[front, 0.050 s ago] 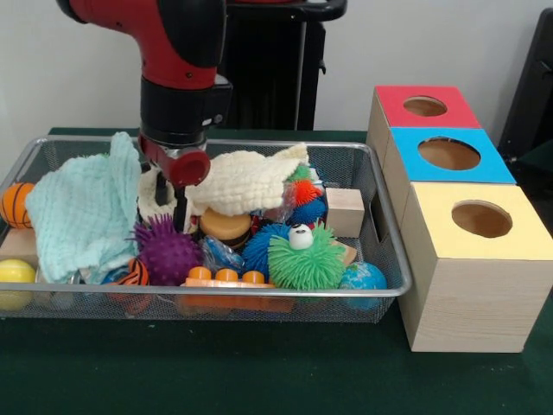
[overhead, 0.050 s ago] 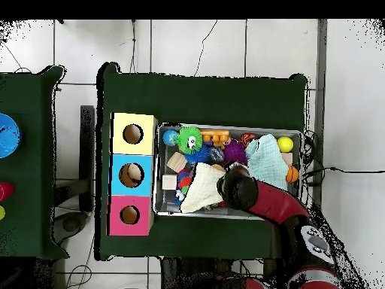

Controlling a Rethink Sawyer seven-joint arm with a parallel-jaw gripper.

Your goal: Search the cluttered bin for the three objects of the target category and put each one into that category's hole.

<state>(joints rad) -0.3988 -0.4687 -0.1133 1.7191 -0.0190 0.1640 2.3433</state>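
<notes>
Gripper (front, 0.050 s ago: 170,201) lowered into bin (front, 0.050 s ago: 387,226), between mint cloth (front, 0.050 s ago: 82,207) and cream cloth (front, 0.050 s ago: 246,181). Fingers open; grasp could not be told. Purple ball (front, 0.050 s ago: 166,251) seen just below gripper; green ball (front, 0.050 s ago: 306,257) farther toward boxes (front, 0.050 s ago: 471,285).

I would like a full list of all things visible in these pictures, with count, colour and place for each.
wire bin: 1, silver mesh, on the green table
sorting boxes: 3, wooden with red, blue and yellow tops, one hole each, in a row beside the bin
cloths: 2, pale mint at one end of the bin, cream in its middle
spiky balls: green with an eye, purple, blue, in the bin
wooden blocks: 3, plain, two near the boxes, one at the far end of the bin
yellow ball: 1, bin corner
globe ball: 1, blue and green, bin corner
orange striped balls: 2, one at the bin end, one beside the purple ball
arm: red and black, over the bin
tool: down among the cloths, fingers open
</notes>
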